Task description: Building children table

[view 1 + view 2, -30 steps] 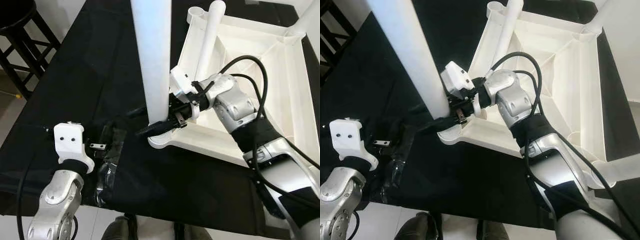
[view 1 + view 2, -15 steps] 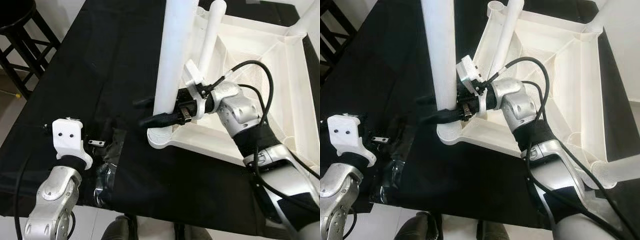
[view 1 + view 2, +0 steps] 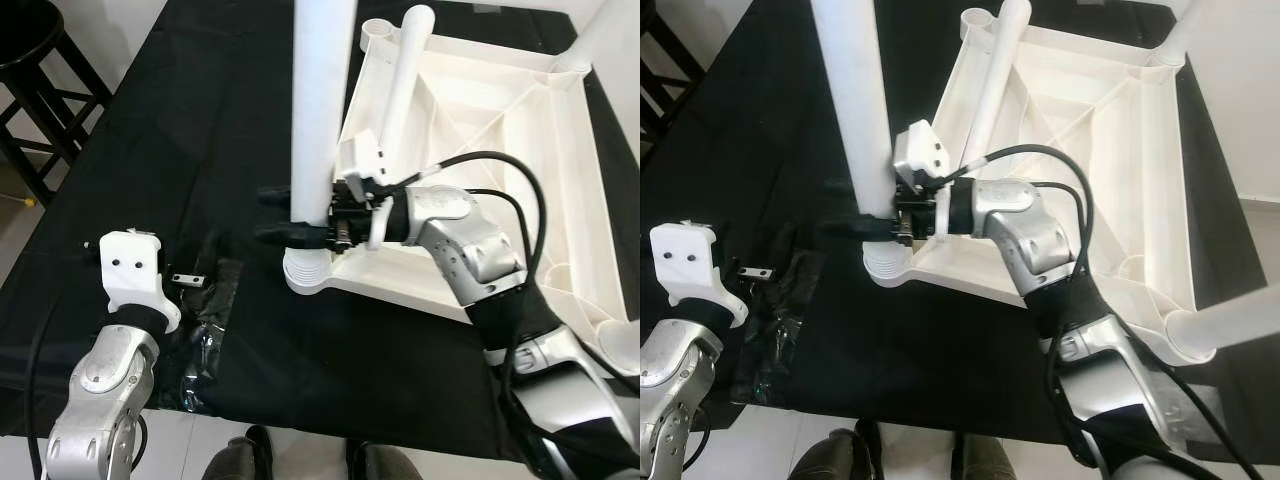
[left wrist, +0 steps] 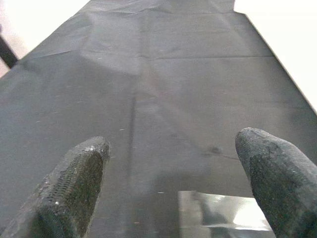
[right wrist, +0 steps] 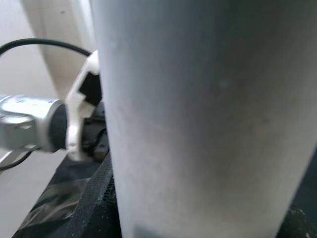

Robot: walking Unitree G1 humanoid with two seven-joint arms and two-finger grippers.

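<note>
white leg [image 3: 318, 110] top cut off by frame; right claw [image 3: 283, 214] fingers partly hidden behind it.

An upturned table top [image 3: 470, 130] lies on the right half of a cloth-covered table [image 3: 200, 120]. At its near left corner a leg [image 3: 318, 110] stands upright in the socket [image 3: 305, 275], with the right gripper [image 3: 290, 215] closed around it just above the socket. A second leg [image 3: 400, 80] lies loose in the table top. Left of the table top, near the front edge, the left gripper [image 4: 168, 173] hovers over a plastic bag [image 3: 205, 330]. A stool [image 3: 40, 90] stands far left, off the table.
</note>
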